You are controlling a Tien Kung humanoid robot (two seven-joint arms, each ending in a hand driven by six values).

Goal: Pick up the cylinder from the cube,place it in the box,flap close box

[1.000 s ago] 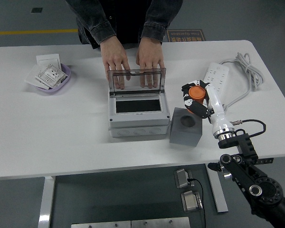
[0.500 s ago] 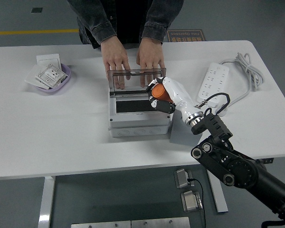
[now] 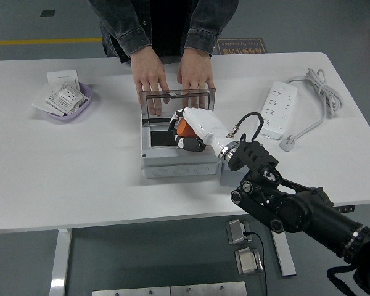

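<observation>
Since a second ago the right hand has swung leftward from above the cube, past the box's right edge, and now sits over the dark opening of the box, fingers curled around the orange cylinder, which shows between them just above the compartment. The cube is mostly hidden behind the forearm, only a grey sliver showing right of the box. The pick-up looks finished and the carry nearly so; the cylinder has not yet been let go, so placing it inside remains, as does closing the flap. The clear lid stands upright at the box's back, with a person's hands resting on the table behind it, fingers at its top edge. The left arm is not visible.
</observation>
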